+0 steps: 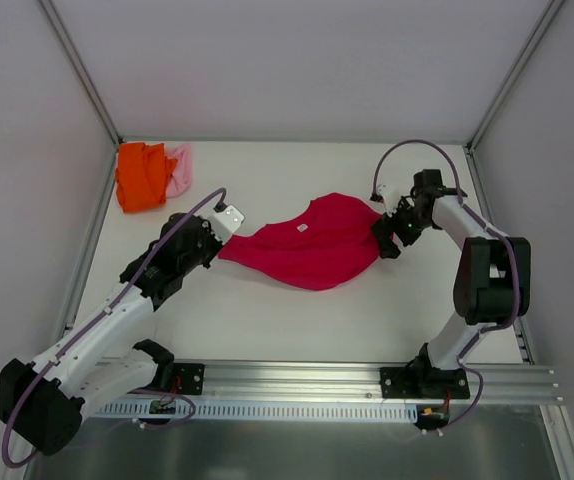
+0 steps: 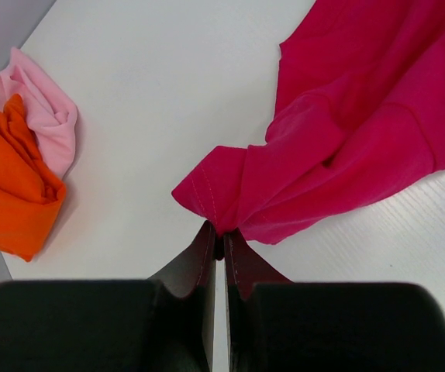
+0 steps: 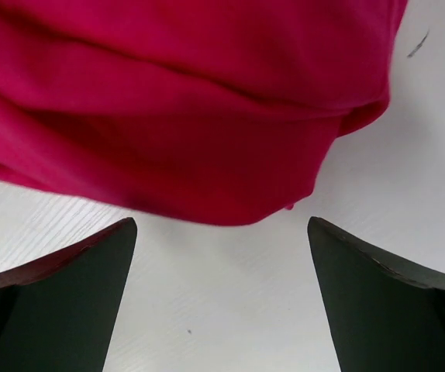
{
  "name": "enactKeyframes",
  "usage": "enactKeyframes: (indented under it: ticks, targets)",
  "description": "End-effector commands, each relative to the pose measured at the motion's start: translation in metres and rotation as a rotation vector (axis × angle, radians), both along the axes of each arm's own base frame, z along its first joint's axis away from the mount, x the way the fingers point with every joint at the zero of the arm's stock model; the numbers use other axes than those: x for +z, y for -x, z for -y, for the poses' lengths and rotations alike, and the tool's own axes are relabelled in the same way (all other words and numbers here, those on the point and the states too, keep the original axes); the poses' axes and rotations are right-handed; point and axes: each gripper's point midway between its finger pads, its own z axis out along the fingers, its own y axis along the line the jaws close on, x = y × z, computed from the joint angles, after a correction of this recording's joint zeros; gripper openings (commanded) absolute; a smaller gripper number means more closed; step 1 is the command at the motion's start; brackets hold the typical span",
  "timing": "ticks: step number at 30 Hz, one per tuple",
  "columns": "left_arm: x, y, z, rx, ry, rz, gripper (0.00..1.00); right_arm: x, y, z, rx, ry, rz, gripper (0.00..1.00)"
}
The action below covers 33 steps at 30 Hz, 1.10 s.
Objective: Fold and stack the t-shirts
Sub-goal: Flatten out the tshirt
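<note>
Left end effector (image 2: 222, 236) is clenched on a bunched corner of the crimson-red t-shirt (image 2: 362, 132), which spreads ahead and to the right of its fingertips over the surface (image 2: 168, 93); the pinch probably anchors that end for flattening. Right end effector (image 3: 222, 232) is released, the opposite hem just ahead of its wide jaws, ungrasped. Orange t-shirt (image 2: 13, 194) and pink t-shirt (image 2: 48, 116) lie bundled together, touching, ahead-left of the left end effector.

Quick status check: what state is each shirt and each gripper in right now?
Red shirt: unfolded, rumpled, one corner pinched.
Orange shirt: bunched in the far left corner.
Pink shirt: bunched, touching the orange shirt.
Left gripper: shut on the red shirt's corner.
Right gripper: open, at the red shirt's other edge, holding nothing.
</note>
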Motion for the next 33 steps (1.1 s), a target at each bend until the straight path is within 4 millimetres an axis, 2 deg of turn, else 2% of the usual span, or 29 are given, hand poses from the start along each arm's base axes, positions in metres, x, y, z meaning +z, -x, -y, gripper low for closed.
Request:
enactKeyframes:
  ticks: [1,9,18,21,22,24,25,26,27,30,31,32,33]
  targets:
    - [0.007,-0.010,0.007,-0.007,0.022,0.044,0.00,-0.002,-0.028,-0.002,-0.016,0.031,0.062,0.99]
    - [0.001,-0.024,0.007,-0.004,0.002,0.044,0.00,-0.025,-0.038,0.000,-0.027,0.083,0.030,0.99]
    - [0.005,-0.028,0.001,0.009,0.018,0.046,0.00,-0.026,-0.029,0.013,-0.010,0.144,0.026,0.97]
    - [0.006,-0.026,0.002,0.004,0.024,0.045,0.00,-0.028,-0.029,0.017,-0.022,0.159,0.025,0.56]
    - [0.005,-0.026,0.001,0.007,0.023,0.042,0.00,-0.030,-0.028,0.018,-0.024,0.159,0.015,0.46]
    - [0.005,-0.026,0.000,0.009,0.021,0.043,0.00,-0.029,-0.022,0.016,-0.007,0.146,-0.013,0.54]
    - [0.006,-0.026,-0.001,0.011,0.021,0.043,0.00,-0.029,-0.020,0.015,0.003,0.141,-0.024,0.64]
    - [0.007,-0.025,-0.001,0.011,0.023,0.046,0.00,-0.029,-0.020,0.014,0.006,0.137,-0.028,0.63]
    - [0.006,-0.024,-0.001,0.010,0.023,0.044,0.00,-0.028,-0.021,0.015,0.002,0.140,-0.023,0.54]
    - [0.008,-0.023,-0.002,0.010,0.025,0.050,0.00,-0.025,-0.022,0.016,-0.003,0.147,-0.025,0.35]
    - [0.008,-0.022,-0.003,0.010,0.025,0.048,0.00,-0.025,-0.022,0.016,-0.003,0.147,-0.027,0.19]
    - [0.009,-0.021,-0.003,0.008,0.025,0.051,0.00,-0.023,-0.021,0.016,-0.003,0.144,-0.028,0.13]
    - [0.008,-0.021,-0.003,0.009,0.025,0.050,0.00,-0.021,-0.021,0.015,0.000,0.140,-0.032,0.03]
